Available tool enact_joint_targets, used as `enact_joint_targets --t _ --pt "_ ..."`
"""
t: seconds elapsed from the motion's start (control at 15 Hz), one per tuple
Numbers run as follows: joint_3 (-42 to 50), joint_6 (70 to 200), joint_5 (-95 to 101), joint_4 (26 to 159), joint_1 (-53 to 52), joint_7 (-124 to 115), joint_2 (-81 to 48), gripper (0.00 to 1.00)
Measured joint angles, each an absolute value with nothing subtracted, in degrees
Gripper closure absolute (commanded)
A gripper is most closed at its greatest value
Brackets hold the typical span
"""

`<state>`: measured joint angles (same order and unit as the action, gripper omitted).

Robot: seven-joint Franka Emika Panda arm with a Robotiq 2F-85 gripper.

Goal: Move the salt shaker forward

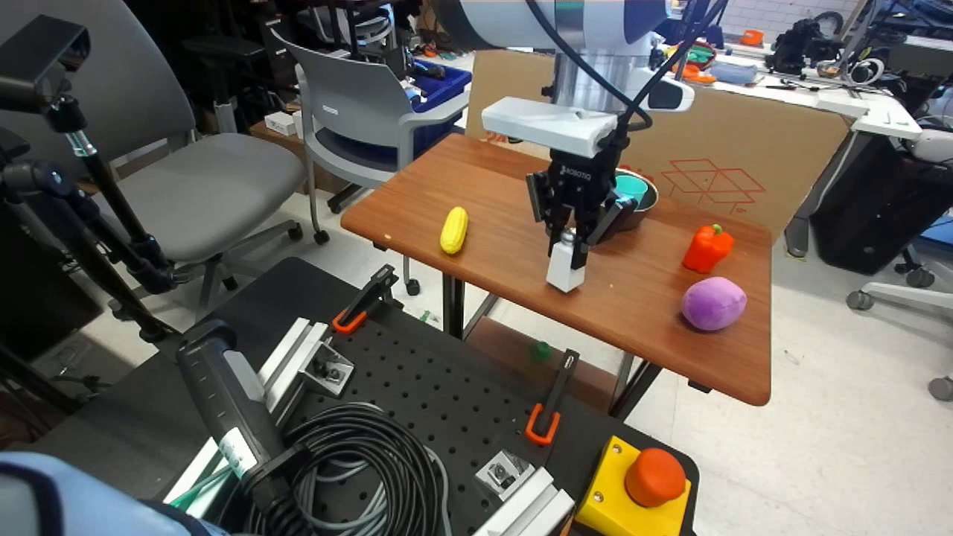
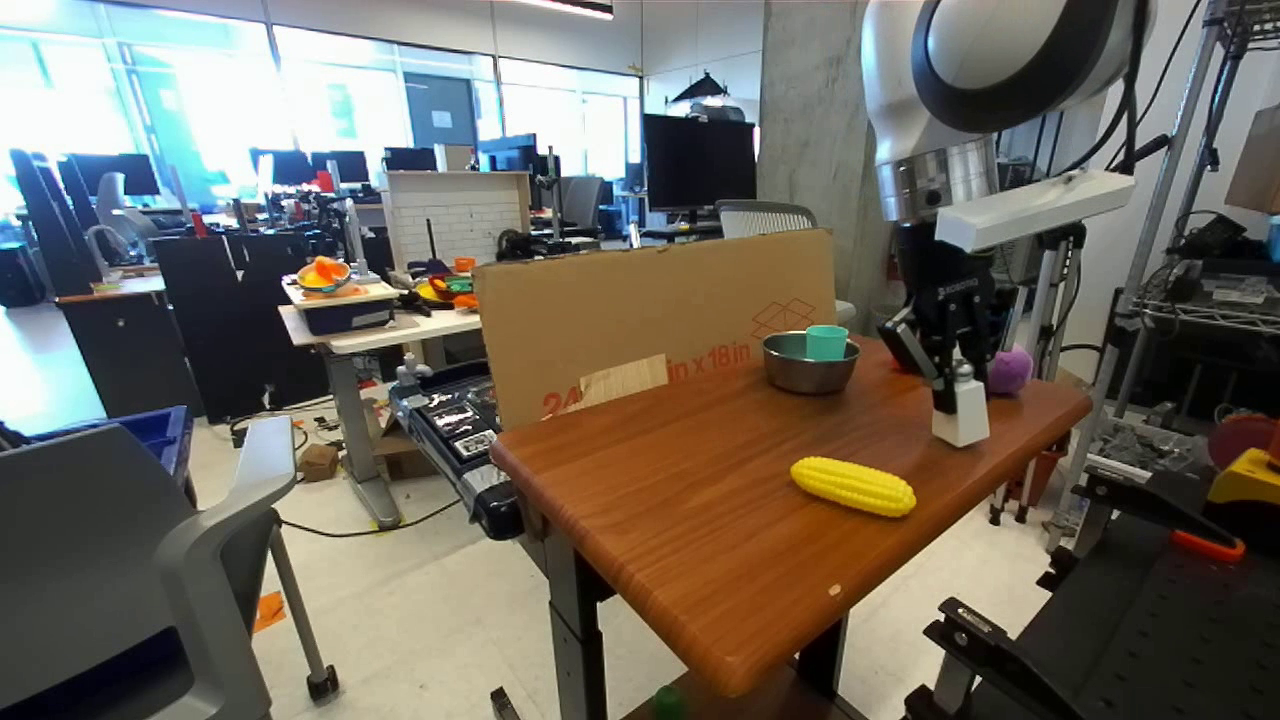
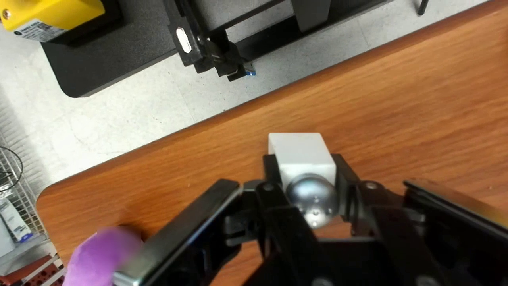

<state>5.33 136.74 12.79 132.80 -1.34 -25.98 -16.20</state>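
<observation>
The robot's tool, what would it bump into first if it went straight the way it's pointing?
Most likely the table below. The shaker the tool grips would touch first, though I can't tell if it already does.

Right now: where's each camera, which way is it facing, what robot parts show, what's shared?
An exterior view: over the black perforated bench, facing down across the brown wooden table; white-and-silver arm, black gripper show.
An exterior view: off the table's corner near the yellow corncob, facing along the table; arm, gripper show.
Wrist view: on the arm, facing down at the white square-sided shaker; gripper only.
Both exterior views share table, arm, gripper, shaker, corncob.
</observation>
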Motion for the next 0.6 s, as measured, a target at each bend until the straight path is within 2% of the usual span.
enact_joint_targets --t 0.33,0.4,0.6 --pt "5.8 137.2 12.8 133.6 -1.3 -25.2 -15.6 0.05" --pt "5.8 137.2 12.7 133.6 -1.3 -25.0 -15.1 0.0" --pt "5.3 134.1 11.3 132.9 -1.4 -23.1 -12.1 0.0"
